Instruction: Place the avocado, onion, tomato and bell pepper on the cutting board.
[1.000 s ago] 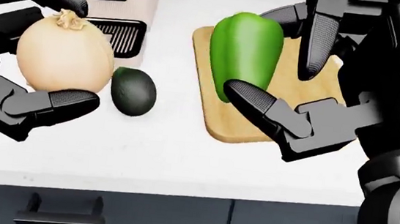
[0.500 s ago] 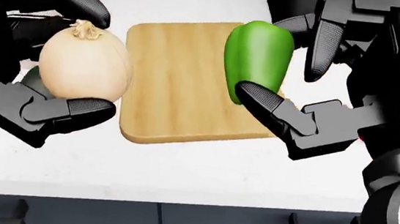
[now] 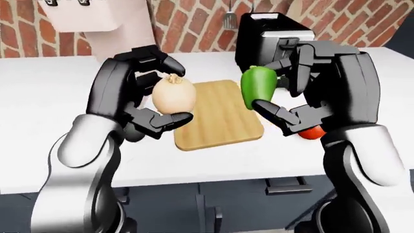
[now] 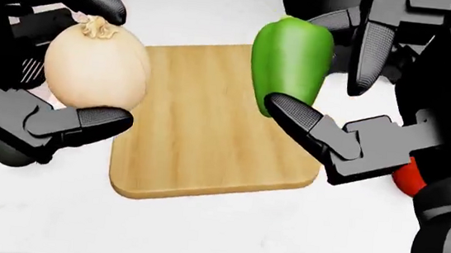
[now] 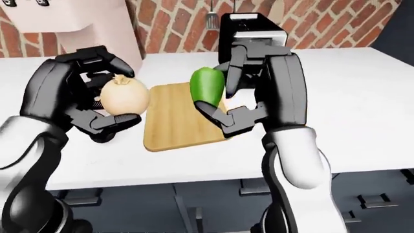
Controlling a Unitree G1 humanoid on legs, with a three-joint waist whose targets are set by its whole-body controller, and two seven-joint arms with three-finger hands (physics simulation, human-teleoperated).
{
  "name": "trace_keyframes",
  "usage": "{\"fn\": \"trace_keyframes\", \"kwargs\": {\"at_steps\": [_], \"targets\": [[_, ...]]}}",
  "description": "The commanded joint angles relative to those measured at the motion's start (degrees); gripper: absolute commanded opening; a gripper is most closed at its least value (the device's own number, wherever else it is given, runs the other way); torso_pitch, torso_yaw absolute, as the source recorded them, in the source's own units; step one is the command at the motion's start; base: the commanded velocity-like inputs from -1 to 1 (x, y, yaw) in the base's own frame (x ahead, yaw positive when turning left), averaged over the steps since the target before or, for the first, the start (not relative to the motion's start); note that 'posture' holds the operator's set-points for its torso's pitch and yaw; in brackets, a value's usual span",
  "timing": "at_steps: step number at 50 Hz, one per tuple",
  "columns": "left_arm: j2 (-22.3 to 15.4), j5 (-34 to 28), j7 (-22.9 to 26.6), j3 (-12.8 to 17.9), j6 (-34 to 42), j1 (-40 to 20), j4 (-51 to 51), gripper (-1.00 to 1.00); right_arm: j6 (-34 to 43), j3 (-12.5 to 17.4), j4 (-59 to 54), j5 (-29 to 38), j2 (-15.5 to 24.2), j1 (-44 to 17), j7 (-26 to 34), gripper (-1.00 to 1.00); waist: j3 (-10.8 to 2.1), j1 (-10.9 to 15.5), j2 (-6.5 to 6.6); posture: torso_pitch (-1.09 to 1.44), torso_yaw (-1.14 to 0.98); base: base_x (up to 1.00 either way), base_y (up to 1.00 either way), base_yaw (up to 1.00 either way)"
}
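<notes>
My left hand (image 4: 111, 62) is shut on a pale onion (image 4: 96, 70) and holds it above the left edge of the wooden cutting board (image 4: 208, 137). My right hand (image 4: 320, 92) is shut on a green bell pepper (image 4: 292, 61), held upright above the board's right side. The board lies bare on the white counter. A red tomato (image 4: 409, 176) lies on the counter right of the board, mostly hidden behind my right hand. A dark avocado (image 4: 6, 149) lies on the counter left of the board, under my left hand.
A black toaster (image 3: 275, 36) stands beyond the board by the brick wall. A pink appliance (image 3: 97, 17) stands at the upper left. The white counter's (image 3: 52, 87) near edge runs below the board, with dark drawers underneath.
The head view has shifted: the board now sits lower and more central, and the tomato has come into view at the right. Both hands still hold the onion and pepper.
</notes>
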State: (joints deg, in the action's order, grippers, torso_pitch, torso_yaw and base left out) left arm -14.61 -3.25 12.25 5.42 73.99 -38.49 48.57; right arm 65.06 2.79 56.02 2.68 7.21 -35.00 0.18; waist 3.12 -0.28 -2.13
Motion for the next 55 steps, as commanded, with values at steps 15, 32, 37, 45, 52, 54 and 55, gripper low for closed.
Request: {"fn": "trace_keyframes", "kwargs": {"at_steps": [15, 32, 37, 45, 52, 54, 55], "targets": [[-1.9, 0.1, -0.5, 2.6, -0.2, -2.0, 2.4, -0.73, -2.2, -1.9, -0.4, 1.6, -0.5, -3.1, 0.8, -1.00, -1.36, 0.1, 1.99, 0.00, 0.00, 0.00, 0.00, 0.00], [-2.0, 0.3, 0.4, 3.6, -0.3, -0.2, 3.8, -0.74, -13.5, -4.5, -29.5, 10.0, -1.2, -12.5, 3.4, -1.00, -1.63, 0.1, 2.26, 0.00, 0.00, 0.00, 0.00, 0.00], [-1.5, -0.2, -0.5, 2.3, -1.9, -0.5, 2.0, -0.75, -18.0, -4.3, -42.8, 14.4, -3.0, -18.8, 2.8, -1.00, -1.53, -0.1, 2.58, 0.00, 0.00, 0.00, 0.00, 0.00], [-1.6, -0.6, 0.7, 3.1, -1.9, 0.4, 2.9, -0.76, -27.0, -3.8, -63.1, 17.3, -4.0, -25.3, -0.9, -1.00, -1.84, -0.1, 2.91, 0.00, 0.00, 0.00, 0.00, 0.00], [-0.8, -1.2, 0.0, 2.0, -3.1, 0.5, 1.8, -0.76, -33.9, -2.8, -75.7, 19.1, -3.9, -27.2, -4.2, -1.00, -2.04, 0.1, 2.80, 0.00, 0.00, 0.00, 0.00, 0.00], [-0.7, -1.3, 0.2, 2.1, -3.1, 0.8, 2.2, -0.76, -35.8, -2.5, -78.0, 18.6, -4.0, -27.2, -4.9, -1.00, -2.11, 0.1, 2.82, 0.00, 0.00, 0.00, 0.00, 0.00], [-0.7, -1.3, 0.2, 2.2, -3.0, 0.9, 2.3, -0.76, -36.9, -2.3, -79.6, 18.4, -3.8, -27.3, -5.4, -1.00, -2.13, 0.1, 2.82, 0.00, 0.00, 0.00, 0.00, 0.00]]}}
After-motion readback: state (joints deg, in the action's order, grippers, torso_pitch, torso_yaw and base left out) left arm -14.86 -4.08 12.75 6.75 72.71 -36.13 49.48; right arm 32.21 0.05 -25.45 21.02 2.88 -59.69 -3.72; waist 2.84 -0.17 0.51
